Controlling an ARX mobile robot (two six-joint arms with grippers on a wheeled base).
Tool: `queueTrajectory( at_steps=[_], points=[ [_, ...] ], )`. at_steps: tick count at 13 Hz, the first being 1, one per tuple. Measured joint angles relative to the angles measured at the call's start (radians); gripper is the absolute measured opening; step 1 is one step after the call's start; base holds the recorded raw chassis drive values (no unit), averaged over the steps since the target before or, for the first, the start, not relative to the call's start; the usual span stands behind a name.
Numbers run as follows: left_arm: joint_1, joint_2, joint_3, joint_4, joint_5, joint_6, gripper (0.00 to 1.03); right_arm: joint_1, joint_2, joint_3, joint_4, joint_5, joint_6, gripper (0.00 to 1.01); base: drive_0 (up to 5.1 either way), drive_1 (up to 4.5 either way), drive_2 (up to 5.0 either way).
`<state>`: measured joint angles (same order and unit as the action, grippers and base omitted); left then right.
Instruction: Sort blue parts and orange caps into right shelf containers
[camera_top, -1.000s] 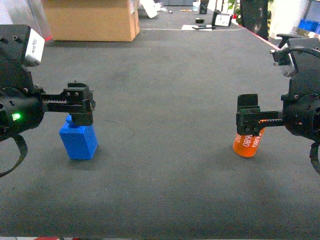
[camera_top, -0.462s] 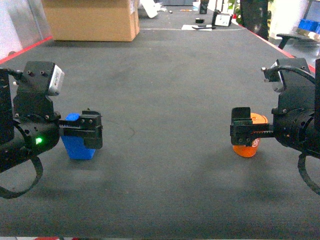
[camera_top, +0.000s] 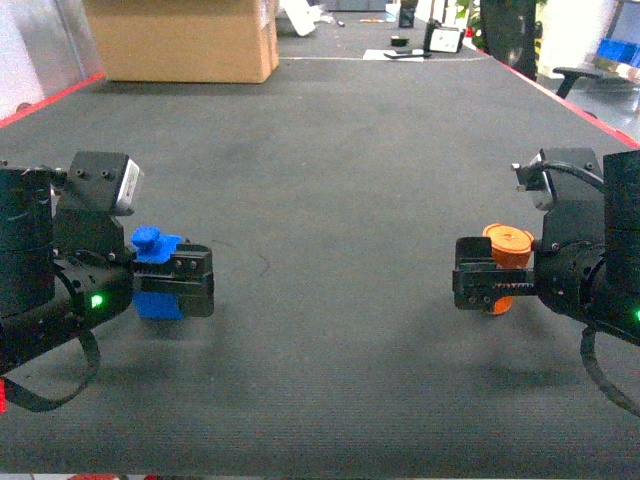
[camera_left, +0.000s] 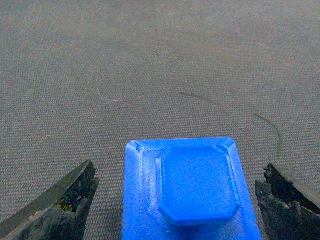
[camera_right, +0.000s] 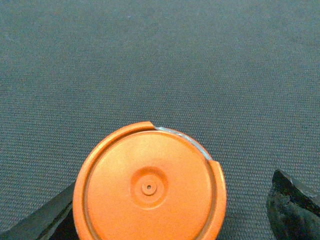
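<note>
A blue part (camera_top: 152, 262) stands on the dark mat at the left, and my left gripper (camera_top: 190, 284) is low around it. In the left wrist view the blue part (camera_left: 190, 195) fills the space between the two dark fingers (camera_left: 60, 207), with mat showing on both sides; my left gripper (camera_left: 178, 172) is open. An orange cap (camera_top: 507, 243) stands at the right with my right gripper (camera_top: 478, 287) down around it. From the right wrist the orange cap (camera_right: 149, 187) sits close to the left finger, with a wide gap to the right finger (camera_right: 295, 207); my right gripper (camera_right: 170, 210) is open. The right shelf containers show at the back right.
A cardboard box (camera_top: 180, 40) stands at the back left of the mat. Small clutter (camera_top: 425, 42) lies at the far back. Red edging (camera_top: 45, 100) marks the table's left side, and another red edge (camera_top: 560, 95) runs along the right.
Both arms have come down: the grippers, earlier level with the tops of the blue part and the orange cap, now sit low around them. Neither object has moved.
</note>
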<state>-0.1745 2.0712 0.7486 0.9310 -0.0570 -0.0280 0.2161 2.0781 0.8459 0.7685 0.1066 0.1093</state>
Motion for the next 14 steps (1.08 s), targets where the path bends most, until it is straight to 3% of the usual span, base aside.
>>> queueTrajectory(
  at_steps=[4, 6, 7, 8, 10, 14],
  points=[
    [-0.006, 0.006, 0.009, -0.042, -0.011, 0.001, 0.94, 0.006, 0.015, 0.021, 0.003, 0.012, 0.013, 0.95, 0.0, 0.00, 0.0],
    [-0.006, 0.006, 0.011, -0.061, -0.010, -0.003, 0.71, 0.007, 0.016, 0.023, 0.000, 0.019, 0.011, 0.71, 0.0, 0.00, 0.0],
    [-0.005, 0.006, 0.011, -0.061, -0.010, -0.003, 0.54, 0.008, 0.017, 0.024, 0.002, 0.018, 0.010, 0.55, 0.0, 0.00, 0.0],
    [-0.003, 0.006, 0.007, -0.043, -0.012, -0.007, 0.45, 0.008, 0.017, 0.024, 0.004, 0.017, 0.006, 0.46, 0.0, 0.00, 0.0],
    [0.000, -0.032, -0.033, 0.004, -0.024, -0.017, 0.44, 0.013, 0.010, 0.006, 0.048, 0.018, 0.002, 0.46, 0.0, 0.00, 0.0],
    [-0.014, -0.344, -0.217, 0.113, -0.070, -0.028, 0.44, 0.034, -0.257, -0.198, 0.236, 0.052, -0.008, 0.46, 0.0, 0.00, 0.0]
  ],
)
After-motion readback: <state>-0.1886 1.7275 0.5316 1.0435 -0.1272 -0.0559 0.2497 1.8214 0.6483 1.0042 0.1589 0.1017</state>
